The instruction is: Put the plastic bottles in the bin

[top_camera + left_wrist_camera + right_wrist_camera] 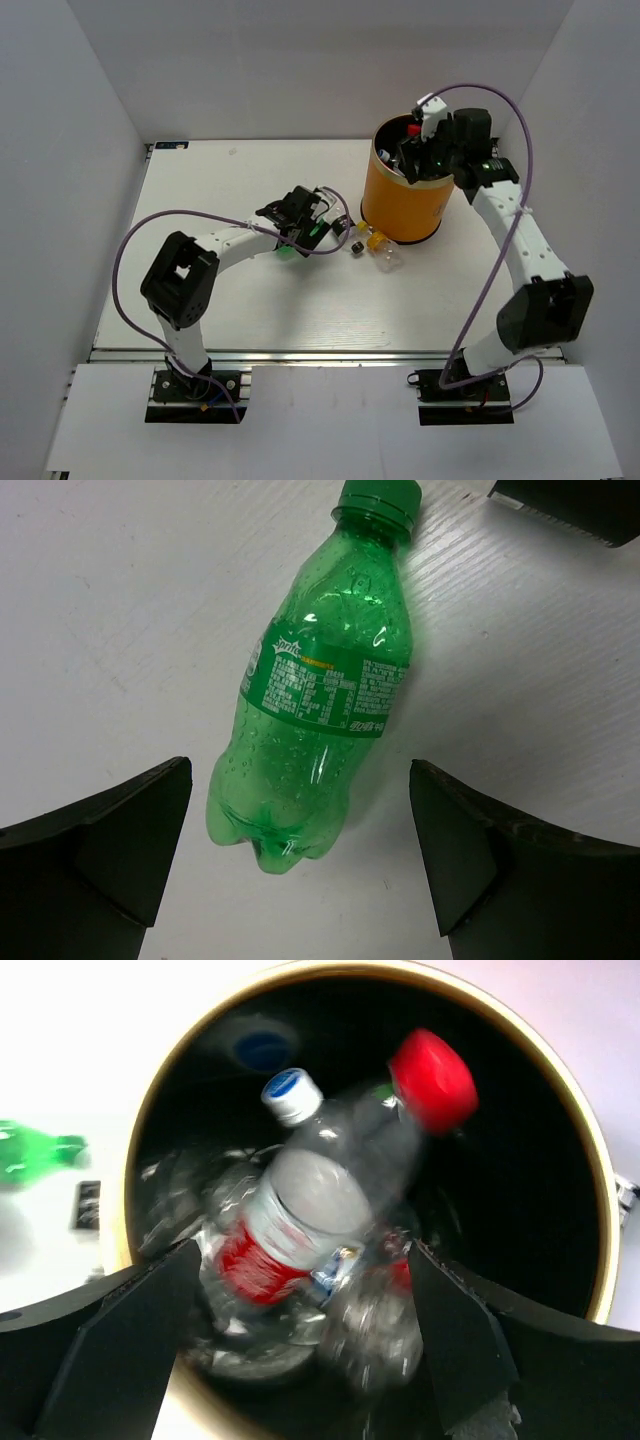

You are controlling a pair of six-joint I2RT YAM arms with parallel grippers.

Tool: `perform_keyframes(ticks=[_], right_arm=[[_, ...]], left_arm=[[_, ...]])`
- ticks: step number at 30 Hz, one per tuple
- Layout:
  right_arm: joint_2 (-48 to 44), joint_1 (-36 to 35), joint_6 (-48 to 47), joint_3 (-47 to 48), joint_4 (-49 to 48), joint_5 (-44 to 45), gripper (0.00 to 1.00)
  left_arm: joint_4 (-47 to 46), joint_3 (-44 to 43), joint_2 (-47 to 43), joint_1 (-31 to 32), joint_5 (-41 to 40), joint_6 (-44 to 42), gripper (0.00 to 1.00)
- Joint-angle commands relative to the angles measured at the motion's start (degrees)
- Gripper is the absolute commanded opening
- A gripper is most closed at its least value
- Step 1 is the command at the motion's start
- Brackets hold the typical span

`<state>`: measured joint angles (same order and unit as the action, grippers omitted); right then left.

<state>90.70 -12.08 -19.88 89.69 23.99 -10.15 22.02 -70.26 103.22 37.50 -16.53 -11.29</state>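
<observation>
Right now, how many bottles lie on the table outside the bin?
2. A green bottle lies under the left claw; a clear yellow-capped bottle lies beside the bin. The arms may hide others.

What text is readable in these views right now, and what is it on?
"Sprite": label of the green bottle, left wrist view.
Fine print on that label: too small to read.
Red label on the clear bottle in the bin: blurred, unreadable.

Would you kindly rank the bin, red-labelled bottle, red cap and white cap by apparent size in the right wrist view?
Largest first:
bin
red-labelled bottle
red cap
white cap
Nearness may inflate the red cap.
</observation>
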Motion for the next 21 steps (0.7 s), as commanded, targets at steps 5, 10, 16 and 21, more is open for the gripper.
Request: perform_keyframes(ticks=[5,10,16,21], right_arm=[[-18.5,1.0,2.1,-14.4,-4.9,-11.6,0.90],[-29.5,0.9,1.5,-21.0,-3.1,-15.2,0.90],[-36.6,0.9,0.7,-28.8,-2.0,-17.6,0.90],[-38.7,1.0,-2.6,-33.9,-0.2,-15.2,0.87]], left_arm=[[-0.3,-4.5,4.1,-1.2,-0.1,-2.0,0.99],[2.8,-6.9,7.9,-1.7,2.0,-2.0,0.86],[6.3,-8.8,10.4,-1.7,3.2,-1.5,0.47],[7.4,-9.9,2.8,-0.4,4.7,1.2,0.19]])
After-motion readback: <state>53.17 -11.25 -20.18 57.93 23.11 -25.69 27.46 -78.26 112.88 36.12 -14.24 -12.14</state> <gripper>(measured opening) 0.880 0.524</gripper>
